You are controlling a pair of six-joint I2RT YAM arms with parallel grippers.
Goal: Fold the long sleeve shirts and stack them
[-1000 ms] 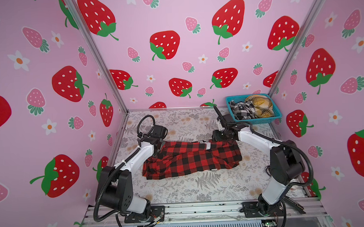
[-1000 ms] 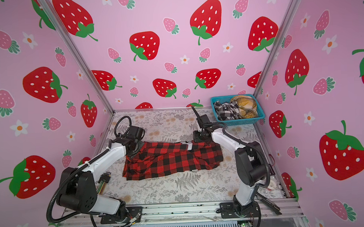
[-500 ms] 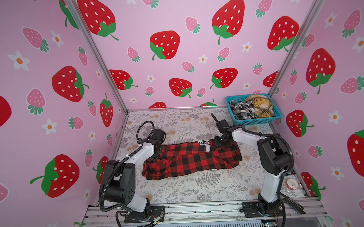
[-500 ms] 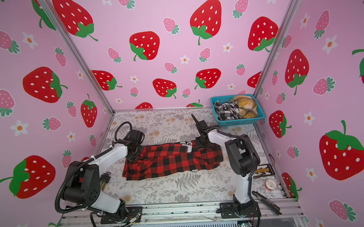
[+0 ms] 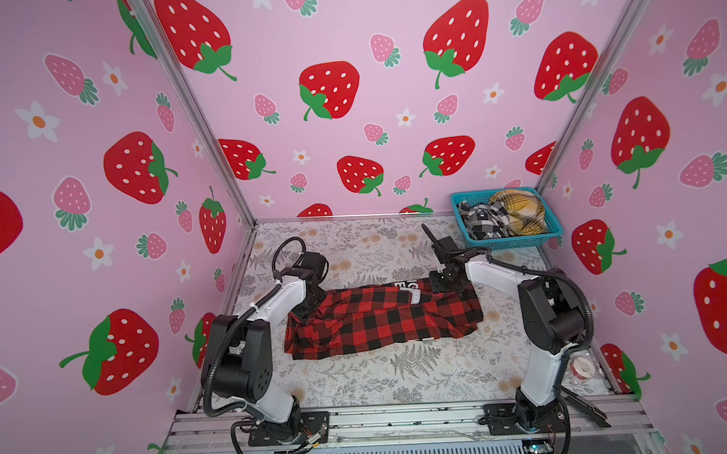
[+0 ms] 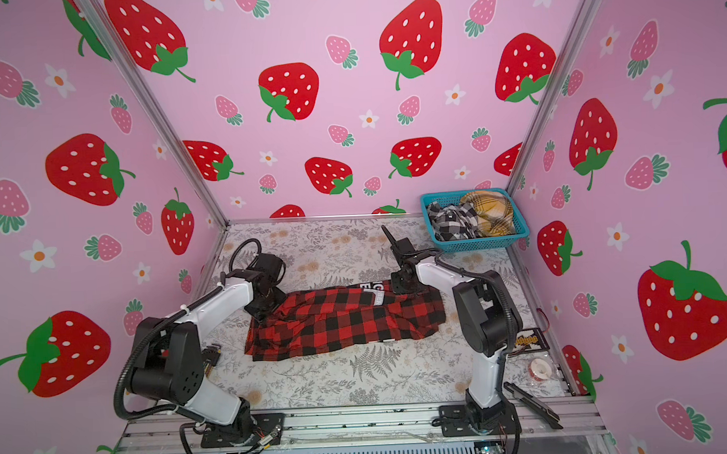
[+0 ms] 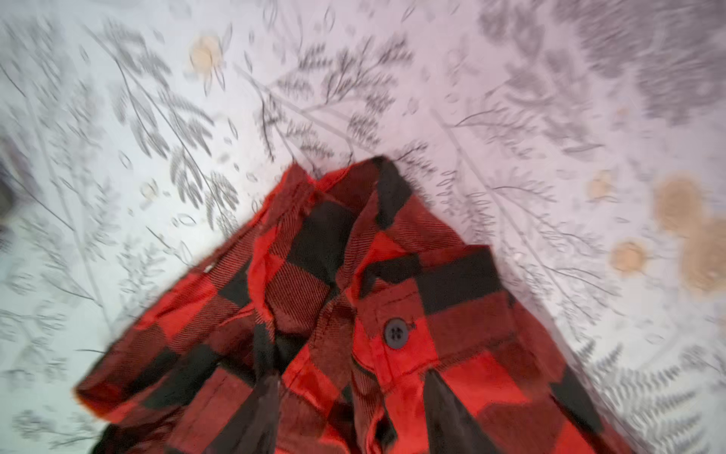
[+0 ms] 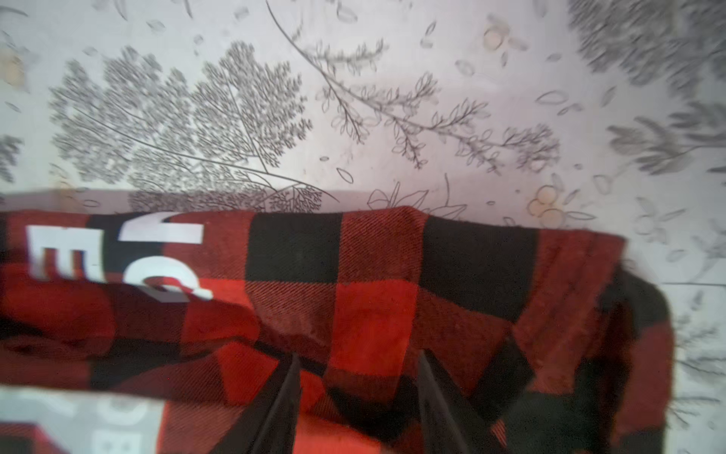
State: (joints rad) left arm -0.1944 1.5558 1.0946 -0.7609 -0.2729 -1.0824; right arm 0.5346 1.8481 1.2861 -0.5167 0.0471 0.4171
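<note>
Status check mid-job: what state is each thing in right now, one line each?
red-and-black shirt, lying on the table, folded into a long rumpled band.
left gripper, open, over the shirt's left end.
right gripper, open, over the shirt's right end.
blue basket, upright, far right corner.
black-and-white plaid garment, crumpled in the basket.
yellow plaid garment, crumpled in the basket.

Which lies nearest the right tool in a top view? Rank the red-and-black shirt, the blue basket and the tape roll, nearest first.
1. red-and-black shirt: mid-scene, directly under the right tool.
2. blue basket: back right corner, behind the tool.
3. tape roll: near the front right corner, clearly farthest.
</note>
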